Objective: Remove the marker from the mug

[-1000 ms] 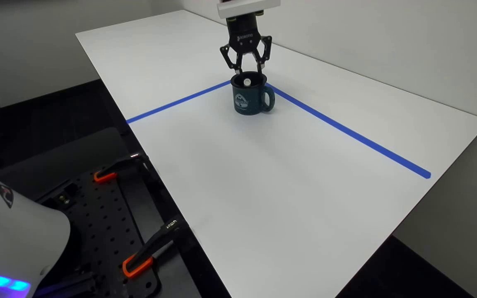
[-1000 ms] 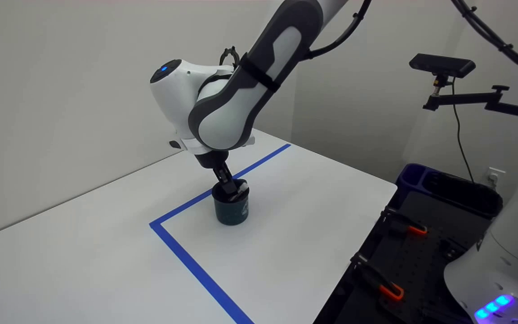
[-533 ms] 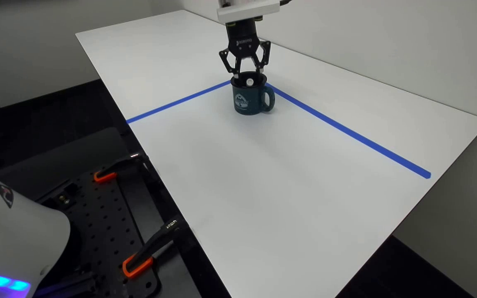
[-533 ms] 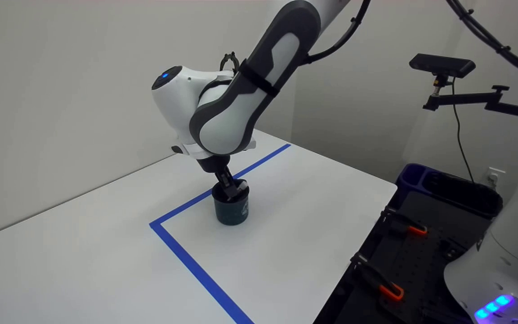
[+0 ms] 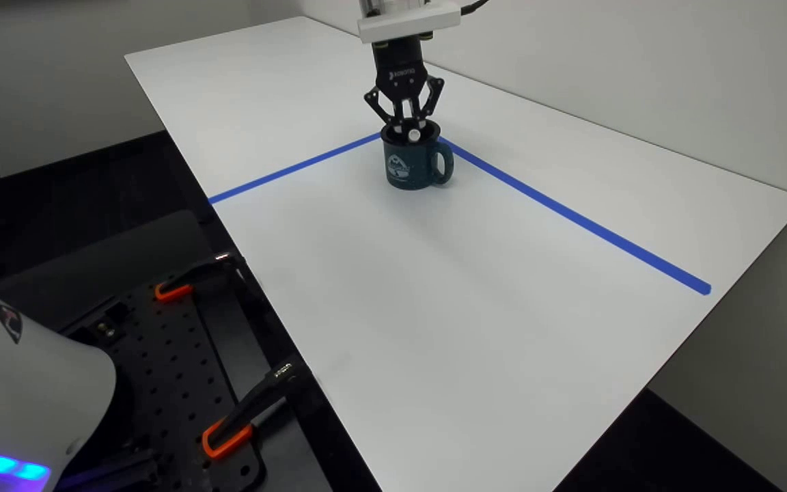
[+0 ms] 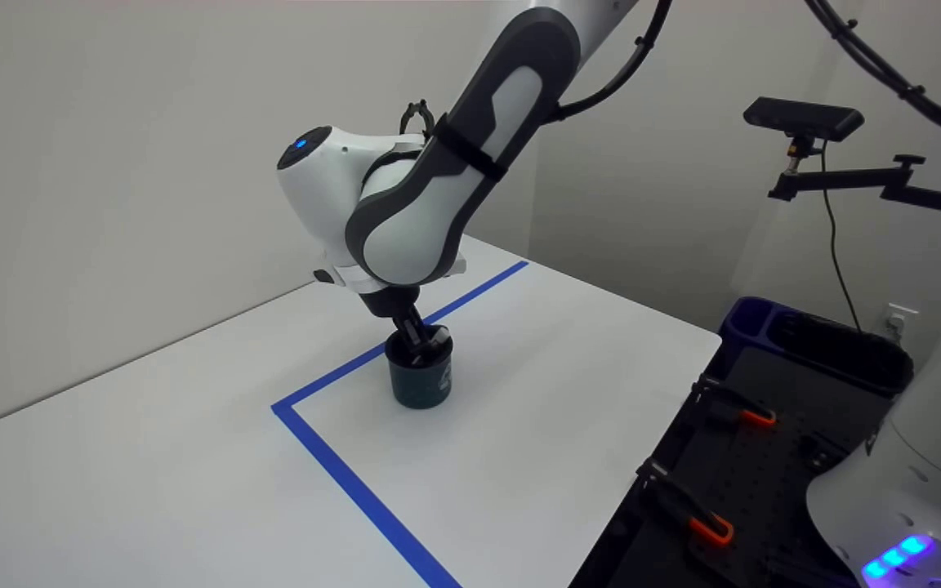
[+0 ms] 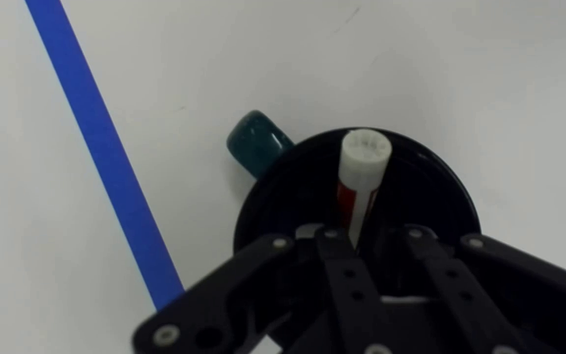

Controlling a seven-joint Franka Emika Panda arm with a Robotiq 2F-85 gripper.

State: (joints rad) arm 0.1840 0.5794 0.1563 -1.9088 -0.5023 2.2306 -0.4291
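Observation:
The dark teal-blue mug [image 5: 407,167] stands upright on the white table, with its handle to the right in that exterior view. It also shows below the arm in an exterior view [image 6: 419,389]. The marker [image 7: 361,169], white-ended with a red and white barrel, leans inside the mug with its white end at the rim. That end shows in both exterior views [image 5: 414,136] [image 6: 441,336]. My gripper [image 7: 372,236] reaches down into the mug. Its fingers stand close together around the marker's barrel. Whether both pads touch the marker is hidden.
Blue tape [image 5: 571,215] runs across the table beside and behind the mug. A plain wall [image 6: 152,163] rises behind the table. Clamps with orange parts [image 5: 226,437] and the robot base [image 5: 18,383] are at the table's near edge.
My gripper has lowered into the mug, and its fingers have moved much closer together. The marker's white end has shifted slightly right in an exterior view. The mug has not moved.

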